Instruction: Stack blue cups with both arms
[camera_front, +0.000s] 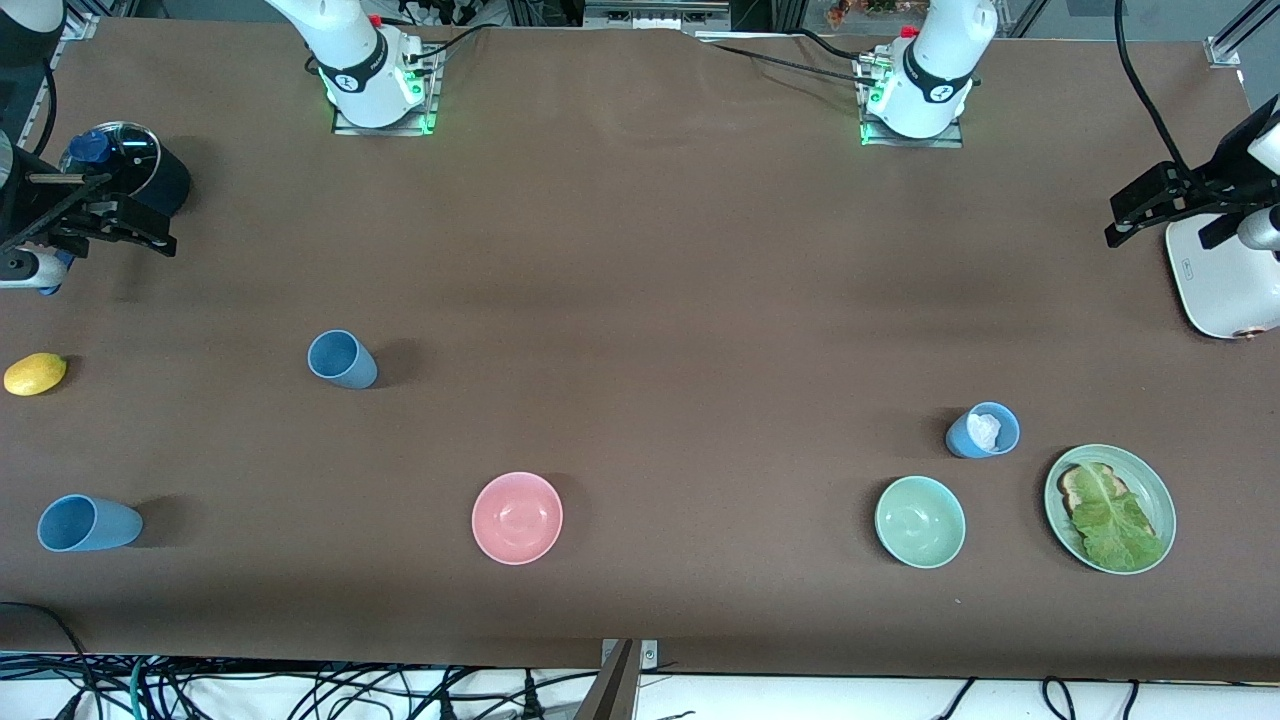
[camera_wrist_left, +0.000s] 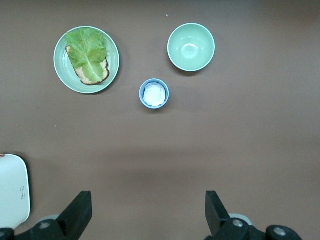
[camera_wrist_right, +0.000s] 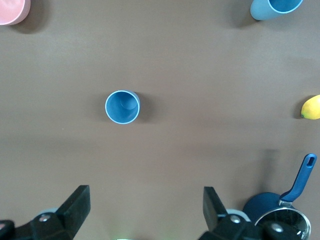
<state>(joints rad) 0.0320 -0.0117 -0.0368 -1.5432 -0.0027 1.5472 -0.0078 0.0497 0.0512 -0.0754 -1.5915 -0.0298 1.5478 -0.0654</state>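
Note:
Three light-blue cups stand apart on the brown table. One cup (camera_front: 342, 360) stands upright and empty toward the right arm's end; it also shows in the right wrist view (camera_wrist_right: 122, 106). A second cup (camera_front: 88, 523) sits nearer the front camera at that end and shows in the right wrist view (camera_wrist_right: 275, 7). A third cup (camera_front: 983, 430) holds something white toward the left arm's end and shows in the left wrist view (camera_wrist_left: 154, 93). My right gripper (camera_front: 150, 225) (camera_wrist_right: 146, 195) is open and empty, high over that end. My left gripper (camera_front: 1125, 215) (camera_wrist_left: 148, 200) is open and empty, high up.
A pink bowl (camera_front: 517, 517) and a pale green bowl (camera_front: 920, 521) sit near the front edge. A green plate (camera_front: 1160, 495) with bread and lettuce lies beside the third cup. A lemon (camera_front: 35, 373) and a dark pot (camera_front: 125, 165) are at the right arm's end. A white appliance (camera_front: 1225, 285) is at the left arm's end.

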